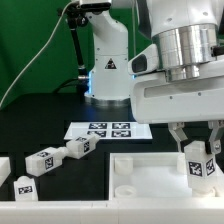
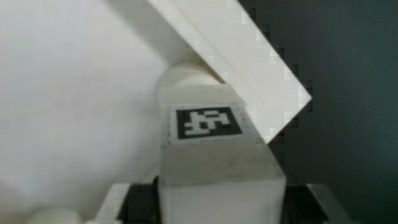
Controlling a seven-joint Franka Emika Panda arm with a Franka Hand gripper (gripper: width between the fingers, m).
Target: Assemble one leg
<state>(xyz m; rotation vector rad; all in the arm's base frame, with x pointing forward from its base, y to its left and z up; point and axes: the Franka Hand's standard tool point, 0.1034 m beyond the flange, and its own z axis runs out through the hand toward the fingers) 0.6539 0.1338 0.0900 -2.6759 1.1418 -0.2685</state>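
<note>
My gripper is shut on a leg, a chunky white post with a black-and-white tag. It holds the leg upright over the right part of the wide flat white panel, near the panel's front edge. In the wrist view the leg runs out from between my gripper jaws, and its far end meets the panel near a raised edge. Whether the leg touches the panel I cannot tell.
Three loose legs lie at the exterior view's left: one nearest the middle, one beside it, one at the front. The marker board lies behind the panel. The robot base stands at the back.
</note>
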